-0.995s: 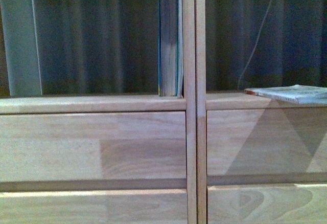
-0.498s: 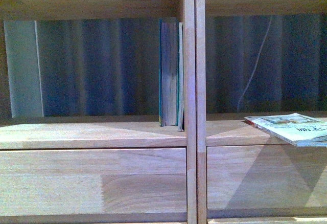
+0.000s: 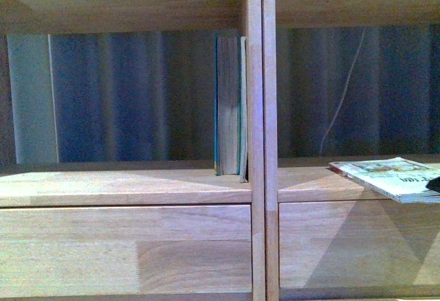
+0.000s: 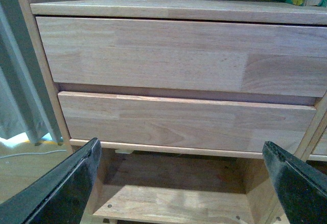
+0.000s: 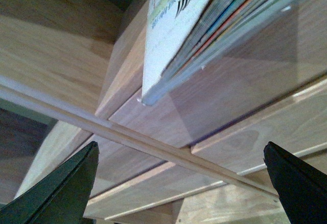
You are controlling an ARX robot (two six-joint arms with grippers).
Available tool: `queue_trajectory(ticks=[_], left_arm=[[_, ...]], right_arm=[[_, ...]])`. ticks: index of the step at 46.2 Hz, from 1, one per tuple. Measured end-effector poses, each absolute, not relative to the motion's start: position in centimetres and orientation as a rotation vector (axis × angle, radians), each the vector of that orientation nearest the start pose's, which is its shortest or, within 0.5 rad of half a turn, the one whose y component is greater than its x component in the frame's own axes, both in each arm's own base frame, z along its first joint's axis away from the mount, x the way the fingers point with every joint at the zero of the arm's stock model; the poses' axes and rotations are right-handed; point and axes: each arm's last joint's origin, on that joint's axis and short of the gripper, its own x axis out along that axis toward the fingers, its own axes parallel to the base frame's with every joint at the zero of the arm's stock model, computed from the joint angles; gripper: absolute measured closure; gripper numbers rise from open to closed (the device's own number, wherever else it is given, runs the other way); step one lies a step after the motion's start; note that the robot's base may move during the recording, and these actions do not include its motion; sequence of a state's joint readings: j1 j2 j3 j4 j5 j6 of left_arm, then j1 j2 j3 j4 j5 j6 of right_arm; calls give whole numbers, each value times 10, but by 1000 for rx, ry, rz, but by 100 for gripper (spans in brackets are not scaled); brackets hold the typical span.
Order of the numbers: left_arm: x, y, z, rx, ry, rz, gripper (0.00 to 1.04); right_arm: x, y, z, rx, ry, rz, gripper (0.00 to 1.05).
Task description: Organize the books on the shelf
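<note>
- Dark blue-grey curtain (image 3: 130,95) hangs in vertical folds behind the open back of the shelf (image 3: 256,108), a light-wood bookcase in two columns split by a paired central upright.
- Left compartment: the thick teal-covered book (image 3: 227,105) stands upright at the end nearest the central upright. Its yellowed page block faces outward, with teal cover edges showing on either side.
- The slim pale book (image 3: 243,105) stands upright between the teal book and the upright. It looks to be touching both, though the joint is too narrow to confirm.
- Right compartment: the thin white softcover (image 3: 385,175) lies flat on the board, its near corner overhanging the front edge. The cover is colourful with black lettering, and a reddish mark shows at the end nearest the upright.
- A thin white cord (image 3: 342,88) hangs behind the right compartment.
- Two plain front panels (image 4: 173,55) are stacked below the board. They are of jointed wood and carry no handles.
- The left pincer (image 4: 181,183) is low, facing the panels. Its black fingers (image 4: 66,188) are spread wide with nothing between them.
- The right pincer (image 5: 179,183) is likewise spread wide and empty. It is apart from the softcover, whose white lettered face and colourful layered edges project past the board.
- A small dark shape at the softcover's far right edge in the front view cannot be identified.
</note>
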State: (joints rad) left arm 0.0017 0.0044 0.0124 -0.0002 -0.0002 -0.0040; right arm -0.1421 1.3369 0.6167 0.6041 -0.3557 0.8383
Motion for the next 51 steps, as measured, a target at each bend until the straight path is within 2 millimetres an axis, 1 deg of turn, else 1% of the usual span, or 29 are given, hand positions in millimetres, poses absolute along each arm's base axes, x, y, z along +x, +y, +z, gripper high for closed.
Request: queue_trajectory(ticks=[6,12,18,23,31,35,36,41,44,46,51], left_arm=[[97,0,167,-4,-8,2,7],[97,0,167,-4,-8,2,7],[97,0,167,-4,-8,2,7],[97,0,167,-4,-8,2,7],[97,0,167,-4,-8,2,7],[97,0,167,-4,-8,2,7],[97,0,167,-4,-8,2,7],[97,0,167,-4,-8,2,7],[97,0,167,-4,-8,2,7],[97,0,167,-4,-8,2,7],[97,0,167,-4,-8,2,7]], right_arm=[[304,-30,237,952,171,114,7],[324,-33,242,1047,144,68,7],[334,-34,250,1125,112,55,7],[337,-33,256,1153,96,46,19],[340,-21,259,1177,113,65,47],[341,-17,258,1181,119,69,58],[341,-16,257,1184,120,73,63],[343,-15,255,1187,116,77,82],[341,-17,249,1195,119,66,94],[340,-19,246,1197,120,65,97],[334,-25,240,1217,123,80,97]])
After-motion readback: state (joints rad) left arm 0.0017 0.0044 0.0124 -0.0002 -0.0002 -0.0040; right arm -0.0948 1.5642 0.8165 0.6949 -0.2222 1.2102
